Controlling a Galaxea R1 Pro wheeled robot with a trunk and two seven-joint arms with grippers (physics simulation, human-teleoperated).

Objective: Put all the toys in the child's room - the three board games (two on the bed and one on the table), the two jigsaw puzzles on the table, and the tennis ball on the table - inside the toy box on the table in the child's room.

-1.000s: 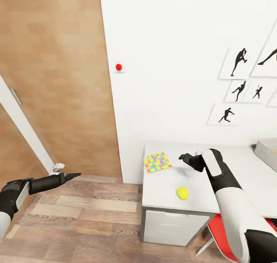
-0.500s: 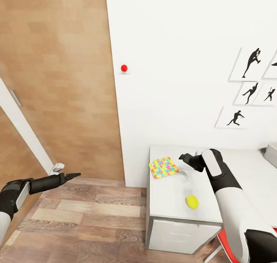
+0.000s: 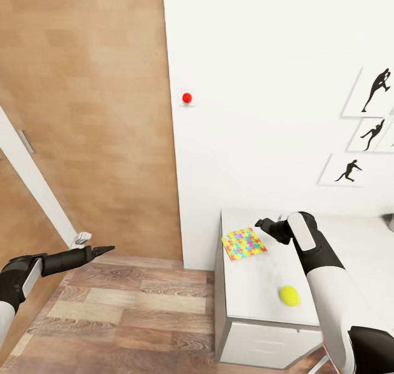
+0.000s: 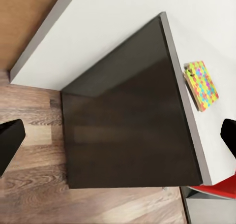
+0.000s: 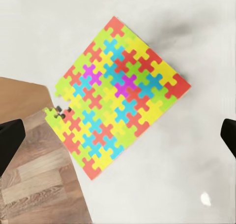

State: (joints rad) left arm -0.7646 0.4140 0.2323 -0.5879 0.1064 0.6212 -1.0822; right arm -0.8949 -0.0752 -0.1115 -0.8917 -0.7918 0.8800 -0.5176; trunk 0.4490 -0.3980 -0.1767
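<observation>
The right gripper (image 3: pixel 261 223), fingers spread and empty, is hung over the pale grey-white table (image 3: pixel 257 297), with the flat square multicolour jigsaw puzzle box (image 3: pixel 243 243) at its 7 o'clock, right by the table's edge, so it could probably be nudged off. The yellow tennis ball (image 3: pixel 289 295) at 5 o'clock could be rolled away. The left gripper (image 3: pixel 104 249), seemingly spread too, is parked over wood-plank floor (image 3: pixel 120 314).

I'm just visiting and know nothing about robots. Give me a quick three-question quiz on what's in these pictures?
1. True or false: the puzzle box lies on the table.
2. What colour is the ball?
3. The right gripper hovers nearest to: A) the puzzle box, B) the ball, C) the red wall button.

Key: 1 true; 2 yellow; 3 A.
</observation>
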